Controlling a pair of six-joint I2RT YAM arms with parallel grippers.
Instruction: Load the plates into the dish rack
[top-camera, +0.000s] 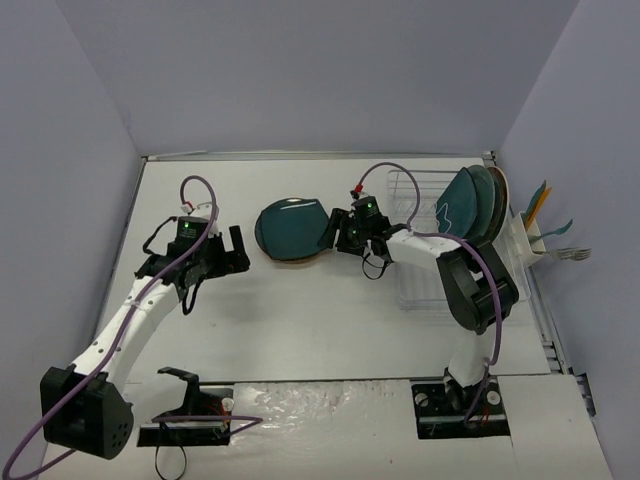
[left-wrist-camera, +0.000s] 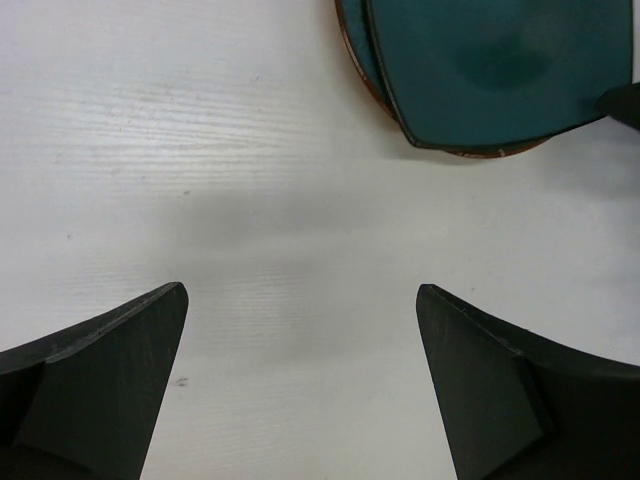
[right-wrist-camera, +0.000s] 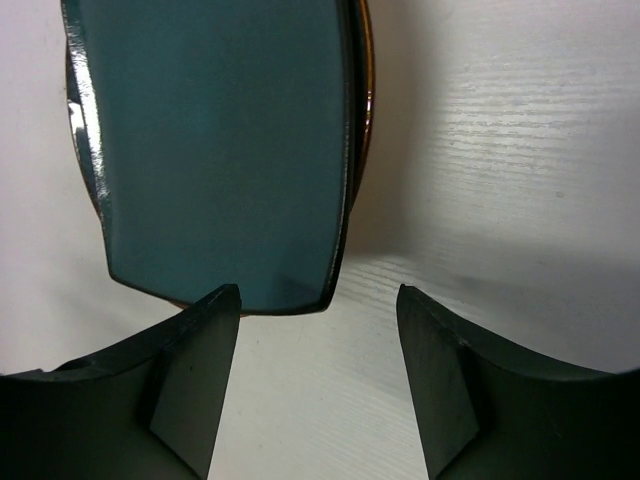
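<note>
A dark teal squarish plate (top-camera: 290, 228) lies on an orange-brown plate in the middle of the table. The white wire dish rack (top-camera: 425, 285) stands at the right, with three plates (top-camera: 466, 203) upright at its far end. My right gripper (top-camera: 331, 233) is open at the teal plate's right edge. In the right wrist view the teal plate (right-wrist-camera: 220, 150) has its near corner just ahead of the open right gripper (right-wrist-camera: 318, 295), with the orange rim (right-wrist-camera: 366, 90) showing under it. My left gripper (top-camera: 239, 250) is open and empty, left of the stack. In the left wrist view the left gripper (left-wrist-camera: 300, 300) is over bare table, and the stack (left-wrist-camera: 500, 70) is ahead to the right.
A utensil holder (top-camera: 535, 238) with cutlery hangs on the rack's right side. Grey walls close in the table at the left, back and right. A black finger of the right gripper (left-wrist-camera: 625, 103) shows at the right edge of the left wrist view.
</note>
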